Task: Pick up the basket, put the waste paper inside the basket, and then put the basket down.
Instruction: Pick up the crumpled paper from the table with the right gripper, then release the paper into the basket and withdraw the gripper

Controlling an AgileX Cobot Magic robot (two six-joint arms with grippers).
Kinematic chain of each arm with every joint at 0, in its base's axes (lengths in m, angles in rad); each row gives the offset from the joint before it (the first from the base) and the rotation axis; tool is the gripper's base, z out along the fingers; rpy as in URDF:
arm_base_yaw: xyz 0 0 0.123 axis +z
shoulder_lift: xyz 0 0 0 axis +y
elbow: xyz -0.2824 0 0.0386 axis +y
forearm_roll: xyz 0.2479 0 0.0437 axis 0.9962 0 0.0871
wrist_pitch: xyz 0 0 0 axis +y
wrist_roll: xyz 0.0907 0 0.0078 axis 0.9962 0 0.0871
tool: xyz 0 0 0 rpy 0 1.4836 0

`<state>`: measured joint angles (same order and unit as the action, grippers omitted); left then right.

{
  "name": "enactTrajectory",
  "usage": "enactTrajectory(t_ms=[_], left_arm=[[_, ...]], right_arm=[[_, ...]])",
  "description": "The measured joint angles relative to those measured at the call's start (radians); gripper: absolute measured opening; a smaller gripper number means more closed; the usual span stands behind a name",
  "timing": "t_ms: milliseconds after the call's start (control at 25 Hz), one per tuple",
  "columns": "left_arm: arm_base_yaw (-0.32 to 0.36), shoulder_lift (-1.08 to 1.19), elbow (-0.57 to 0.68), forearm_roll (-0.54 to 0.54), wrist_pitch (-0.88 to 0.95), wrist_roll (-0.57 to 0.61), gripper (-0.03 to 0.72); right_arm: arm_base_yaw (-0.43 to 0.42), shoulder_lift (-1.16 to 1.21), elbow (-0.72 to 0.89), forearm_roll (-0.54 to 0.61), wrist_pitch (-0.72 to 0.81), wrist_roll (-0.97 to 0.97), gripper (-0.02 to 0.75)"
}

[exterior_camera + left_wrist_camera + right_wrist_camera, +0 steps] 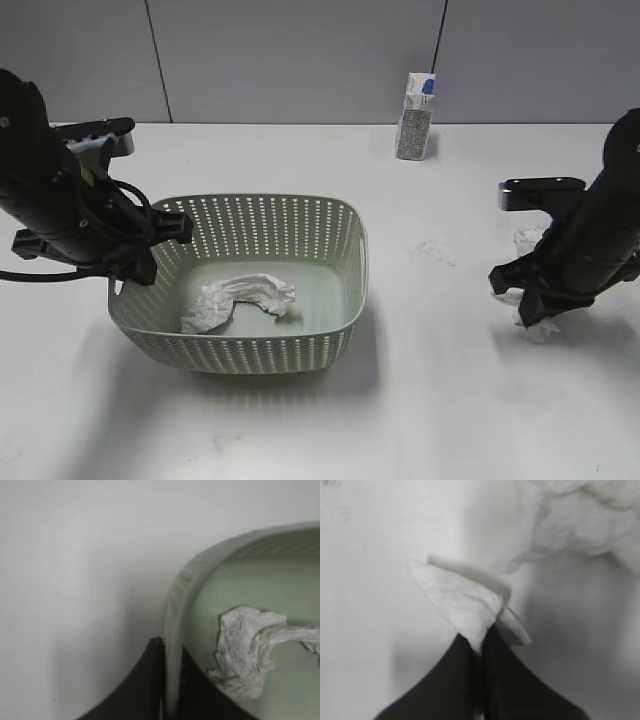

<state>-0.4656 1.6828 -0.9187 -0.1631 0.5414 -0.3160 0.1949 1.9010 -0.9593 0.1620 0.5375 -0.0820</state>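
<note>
Left claw [167, 680] is clamped on the pale green perforated plastic basket's [345, 225] left rim; right claw [479, 647] pinches white crumpled waste paper [465, 602]. Lift clear, carry left over the rim.

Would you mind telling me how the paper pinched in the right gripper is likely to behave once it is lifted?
The paper looks thin and creased, so it will probably flop and dangle rather than hold shape. The right gripper holds only a pinch near the middle, so a quick swing toward the basket might let it slip or tear. It seems very light, so air could sway it.
</note>
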Motion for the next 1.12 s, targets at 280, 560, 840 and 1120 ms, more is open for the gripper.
enactTrajectory(t_ms=[280, 560, 840, 1120], left_arm=[[0.0, 0.0, 0.0, 0.009, 0.0, 0.0, 0.003], [0.0, 0.0, 0.0, 0.01, -0.001, 0.0, 0.003], [0.0, 0.0, 0.0, 0.011, -0.004, 0.0, 0.003], [0.0, 0.0, 0.0, 0.011, -0.004, 0.0, 0.003]], right_arm=[[0.241, -0.18, -0.015, 0.041, 0.02, -0.007, 0.02], [0.465, -0.322, -0.117, 0.151, -0.161, -0.04, 0.02], [0.539, -0.217, -0.128, 0.175, -0.156, -0.092, 0.475], [0.398, -0.206, -0.252, 0.06, -0.067, -0.032, 0.615]])
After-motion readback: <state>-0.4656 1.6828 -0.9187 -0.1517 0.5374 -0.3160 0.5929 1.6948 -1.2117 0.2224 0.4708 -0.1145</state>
